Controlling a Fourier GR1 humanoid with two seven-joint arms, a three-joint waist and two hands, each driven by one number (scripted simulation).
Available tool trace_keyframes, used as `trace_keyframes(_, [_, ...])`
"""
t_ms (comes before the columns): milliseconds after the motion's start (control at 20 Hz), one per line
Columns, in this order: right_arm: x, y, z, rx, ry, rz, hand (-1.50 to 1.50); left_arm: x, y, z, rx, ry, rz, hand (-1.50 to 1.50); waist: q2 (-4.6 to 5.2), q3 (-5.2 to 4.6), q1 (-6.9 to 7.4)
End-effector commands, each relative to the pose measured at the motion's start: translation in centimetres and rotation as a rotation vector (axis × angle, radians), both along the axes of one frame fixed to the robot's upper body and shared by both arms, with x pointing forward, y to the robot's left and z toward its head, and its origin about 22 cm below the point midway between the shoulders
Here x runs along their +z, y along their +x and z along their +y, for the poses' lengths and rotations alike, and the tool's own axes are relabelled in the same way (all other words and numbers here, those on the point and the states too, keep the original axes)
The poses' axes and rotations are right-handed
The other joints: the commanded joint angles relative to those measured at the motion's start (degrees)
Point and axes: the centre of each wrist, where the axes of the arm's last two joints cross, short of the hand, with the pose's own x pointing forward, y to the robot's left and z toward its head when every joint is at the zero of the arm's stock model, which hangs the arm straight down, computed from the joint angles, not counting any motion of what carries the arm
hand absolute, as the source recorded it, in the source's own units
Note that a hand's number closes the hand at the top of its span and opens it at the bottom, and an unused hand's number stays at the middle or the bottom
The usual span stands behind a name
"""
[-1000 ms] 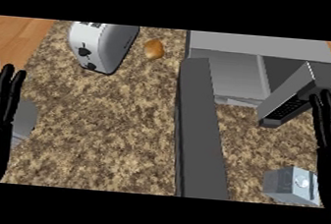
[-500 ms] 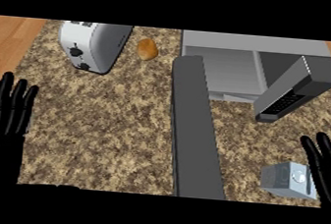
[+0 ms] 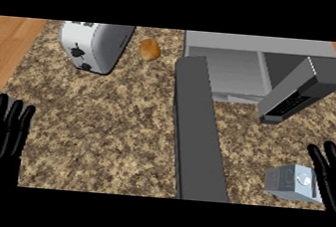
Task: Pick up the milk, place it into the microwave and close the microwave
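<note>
Right black hand point(image 3: 335, 173) showing at lower right edge, fingers straight and spread, holding nothing. Small grey milk carton point(image 3: 292, 182) lying just beside it on speckled brown granite tabletop point(image 3: 104, 115). Grey microwave point(image 3: 257, 67) standing open behind, dark door point(image 3: 300, 91) swinging outward. Left black hand point(image 3: 2, 137) resting at lower left, fingers spread. White toaster point(image 3: 94, 45) and tan bread roll point(image 3: 150, 49) sitting at far side.
</note>
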Motion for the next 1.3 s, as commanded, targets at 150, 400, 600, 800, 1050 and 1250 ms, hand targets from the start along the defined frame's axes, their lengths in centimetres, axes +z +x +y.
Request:
trace_keyframes(150, [-0.7,-1.2,-0.8,-0.132,-0.056,-0.001,-1.5,-0.9,-3.2,1.1,-0.008,-0.006,0.012,-1.5,-0.03,0.01,0.12])
trace_keyframes(400, [-3.0,-0.2,-2.8,-0.186,-0.05,0.063,-1.5,-1.5,-3.0,3.0,0.002,-0.013,-0.003,-1.5,0.03,0.01,0.09])
trace_keyframes(600, [-5.9,0.9,-4.6,-0.209,-0.028,0.084,-1.5,-0.8,-4.4,2.2,-0.014,0.01,0.013,-1.5,0.03,0.04,0.2])
trace_keyframes(800, [-7.3,1.5,-6.4,-0.244,-0.044,0.117,-1.5,-1.7,-3.8,1.5,-0.008,0.012,0.013,-1.5,0.07,0.03,0.12])
trace_keyframes(1050, [-11.1,1.2,-8.7,-0.286,-0.032,0.127,-1.5,-2.1,-5.9,3.0,-0.005,-0.005,0.015,-1.5,0.02,0.04,0.24])
trace_keyframes(1250, [-13.5,-0.3,-9.6,-0.329,-0.071,0.147,-1.5,-1.0,-5.6,1.3,-0.01,0.001,0.006,-1.5,0.02,0.05,0.1])
